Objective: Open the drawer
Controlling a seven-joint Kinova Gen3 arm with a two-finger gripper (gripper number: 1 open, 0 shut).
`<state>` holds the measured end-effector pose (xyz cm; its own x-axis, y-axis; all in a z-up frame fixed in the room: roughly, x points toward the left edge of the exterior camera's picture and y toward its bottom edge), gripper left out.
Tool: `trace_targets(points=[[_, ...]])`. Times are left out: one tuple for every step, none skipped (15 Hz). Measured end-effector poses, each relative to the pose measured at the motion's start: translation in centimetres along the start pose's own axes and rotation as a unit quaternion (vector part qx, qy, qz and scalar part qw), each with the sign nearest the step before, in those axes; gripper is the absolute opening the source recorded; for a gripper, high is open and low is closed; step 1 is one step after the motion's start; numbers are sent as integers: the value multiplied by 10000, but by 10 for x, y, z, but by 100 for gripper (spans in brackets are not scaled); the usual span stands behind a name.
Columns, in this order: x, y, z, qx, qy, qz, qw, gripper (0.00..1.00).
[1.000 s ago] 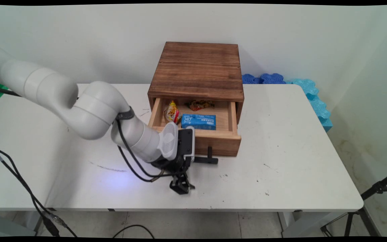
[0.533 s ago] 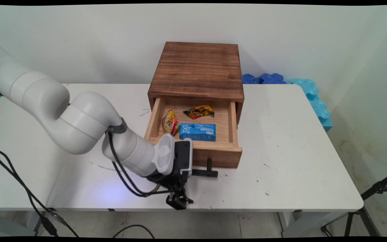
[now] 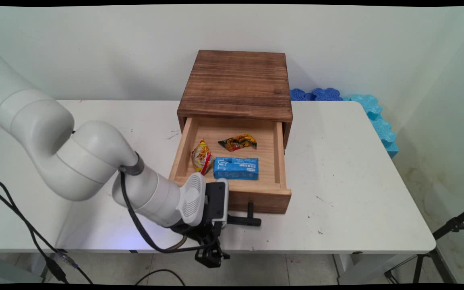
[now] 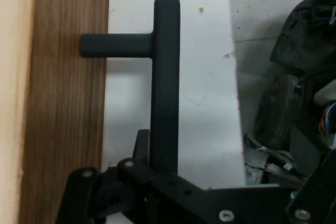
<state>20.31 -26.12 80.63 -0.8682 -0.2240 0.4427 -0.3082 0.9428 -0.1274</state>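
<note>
While the black T-shaped bar handle (image 4: pixel 166 77) sits in the open black two-finger gripper (image 4: pixel 157 167) at the table's six o'clock edge, the pale wooden drawer (image 3: pixel 232 193) is seen open, a blue carton (image 3: pixel 236 168) inside. Should the bar be gripped off-centre, the drawer could be skewed and jammed.

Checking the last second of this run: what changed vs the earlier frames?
The gripper, open around the black handle, drew the drawer further out toward the table's near edge; snack packets and blue box rode along. Wooden cabinet stayed put.
</note>
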Motion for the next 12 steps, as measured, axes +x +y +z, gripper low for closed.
trace_targets(points=[[0,3,-1,-11,3,5,10000,100],[0,6,-2,-24,6,13,10000,100],[0,9,-3,-34,9,20,10000,100],[0,11,-4,-41,12,27,10000,100],[0,14,-5,-50,16,38,10000,100],[0,16,-6,-56,19,48,10000,100],[0,17,-7,-59,23,60,10000,100],[0,18,-8,-62,26,71,10000,100],[-1,20,-9,-65,29,83,9999,100],[-1,21,-10,-65,33,96,9999,100],[-1,22,-11,-67,37,114,9999,100],[-1,23,-13,-66,43,130,9999,100]])
